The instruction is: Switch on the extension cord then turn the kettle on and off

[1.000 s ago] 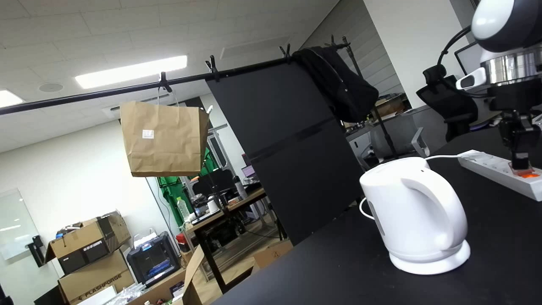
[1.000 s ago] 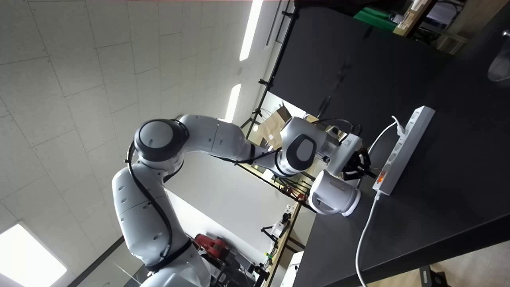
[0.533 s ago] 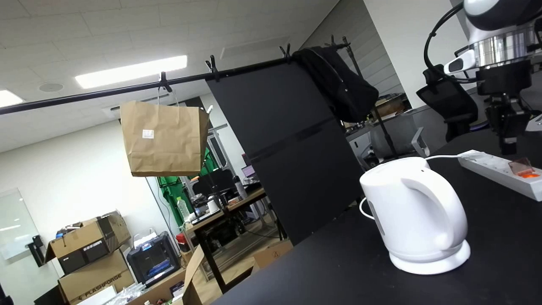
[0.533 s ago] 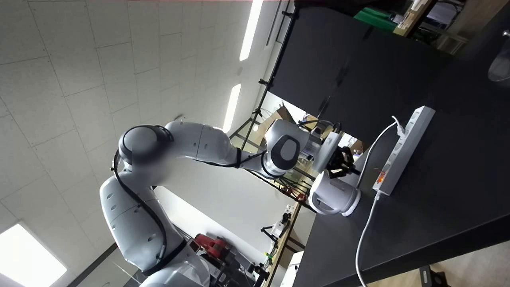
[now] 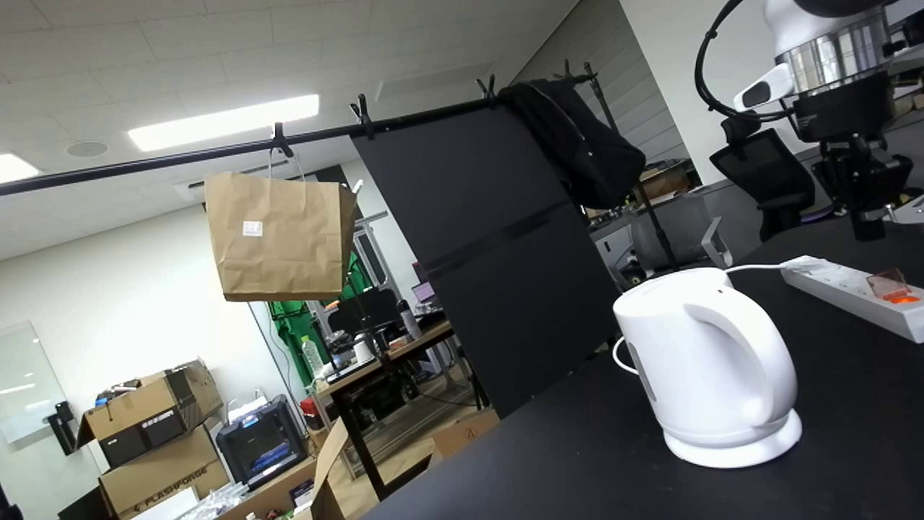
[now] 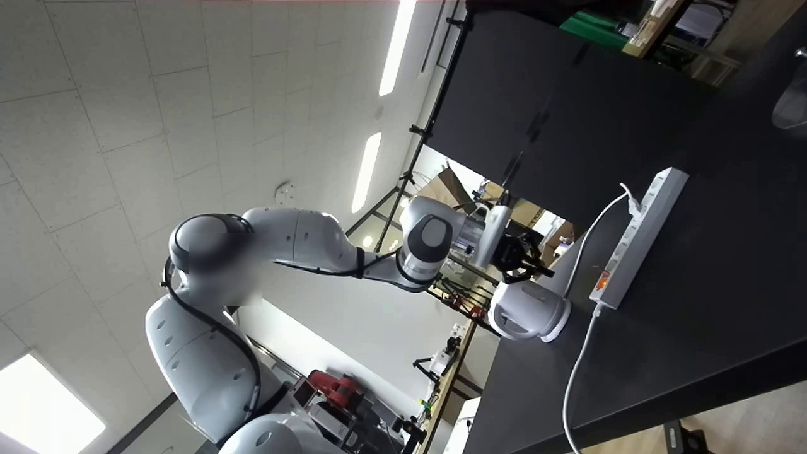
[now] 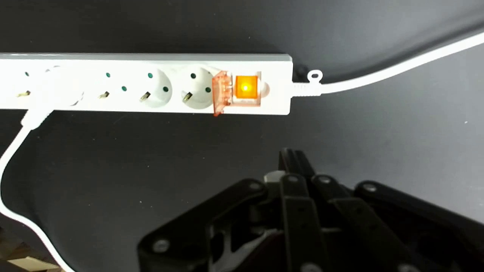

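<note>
Above the black counter [image 5: 563, 462], my tool [image 7: 294, 153], pinched together on nothing, has pulled up from the extension cord [image 7: 128, 84] lying there, its switch [image 7: 246, 87] glowing orange (cover [image 7: 222, 92] flipped open), so I judge step one done. A second ago the tool was down at that switch; the kettle [image 5: 704, 365] stands nearby, unmoved, likely next

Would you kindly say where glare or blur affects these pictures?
In the wrist view, glare washes out the extension cord around the plug, and the gripper looks slightly soft; in an exterior view, part of the arm is smeared; in both exterior views, ceiling lights are blown out.
</note>
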Tool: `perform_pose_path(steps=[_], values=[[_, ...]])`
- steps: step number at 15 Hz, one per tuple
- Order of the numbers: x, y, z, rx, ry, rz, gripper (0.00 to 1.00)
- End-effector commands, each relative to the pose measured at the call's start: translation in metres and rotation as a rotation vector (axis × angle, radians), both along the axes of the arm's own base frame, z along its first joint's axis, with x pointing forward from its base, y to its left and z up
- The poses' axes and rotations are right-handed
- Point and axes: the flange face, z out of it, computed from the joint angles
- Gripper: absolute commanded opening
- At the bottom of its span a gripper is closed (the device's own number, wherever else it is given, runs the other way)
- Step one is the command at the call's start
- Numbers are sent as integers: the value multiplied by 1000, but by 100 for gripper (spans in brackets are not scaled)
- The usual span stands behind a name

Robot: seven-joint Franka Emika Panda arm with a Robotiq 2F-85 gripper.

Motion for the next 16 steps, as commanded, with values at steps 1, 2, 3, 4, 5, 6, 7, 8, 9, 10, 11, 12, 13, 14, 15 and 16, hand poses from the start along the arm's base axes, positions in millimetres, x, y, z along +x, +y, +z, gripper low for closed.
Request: perform_pose_path(steps=[1, 2, 3, 4, 5, 6, 7, 8, 9, 10, 11, 12, 13, 14, 15, 16], values=[[-7, 26, 19, -73, 3, 48, 0], [-7, 37, 21, -90, -4, 74, 0], [-7, 48, 24, -107, -12, 99, 0], [-8, 58, 26, -121, -17, 122, 0], [-8, 70, 28, -139, -28, 145, 0], [-8, 80, 30, -154, -36, 164, 0], [-8, 92, 32, -170, -46, 183, 0], [-8, 102, 35, -185, -62, 199, 0], [-8, 113, 39, -190, -74, 206, 0], [-9, 122, 43, -198, -82, 211, 0], [-3, 113, 30, -176, -59, 229, 1], [-4, 121, 33, -180, -68, 234, 1], [-4, 125, 36, -182, -74, 238, 1], [-4, 127, 37, -182, -77, 238, 1], [-4, 126, 38, -182, -77, 236, 1], [-4, 125, 37, -183, -77, 234, 1]])
